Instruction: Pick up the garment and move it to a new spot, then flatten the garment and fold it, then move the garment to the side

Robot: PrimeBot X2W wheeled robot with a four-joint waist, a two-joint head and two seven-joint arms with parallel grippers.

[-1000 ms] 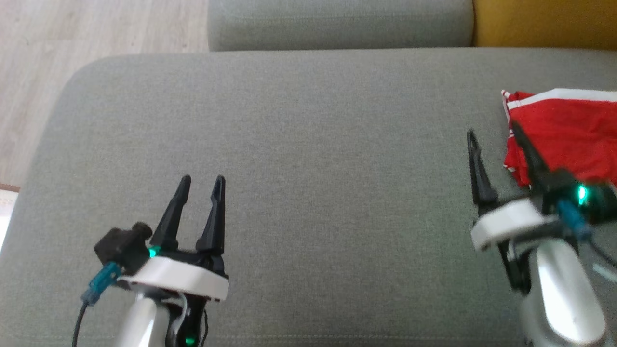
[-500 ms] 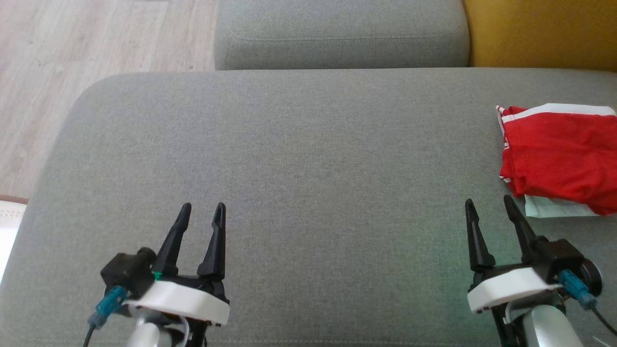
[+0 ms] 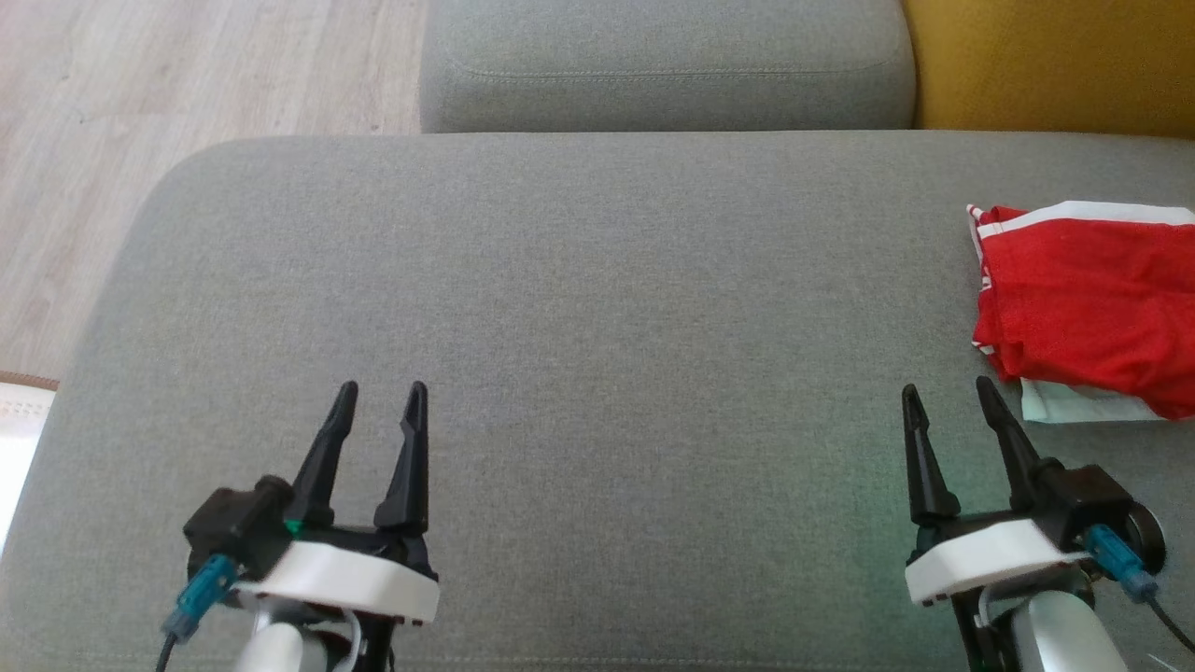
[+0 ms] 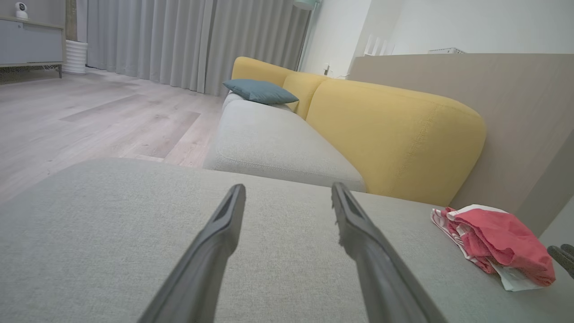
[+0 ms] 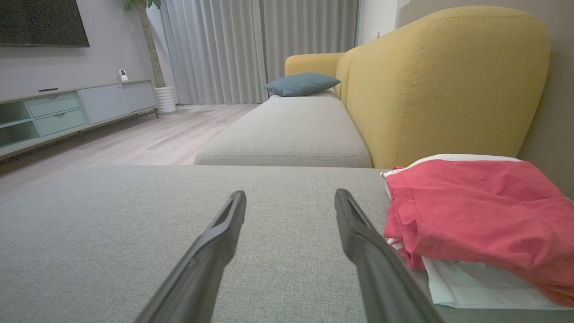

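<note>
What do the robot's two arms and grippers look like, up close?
Both the left gripper and right gripper have two long, tapering black fingers on a black base ringed by a white band. Each carries a black camera block at its outer side, with a teal plug and dark cable. The forearms are pale silver. A small green light glows on the left one.

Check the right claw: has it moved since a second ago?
Yes. The right claw has pulled back toward the robot: one finger overlapped the left edge of the red garment before; now both tips stop short of it.
</note>
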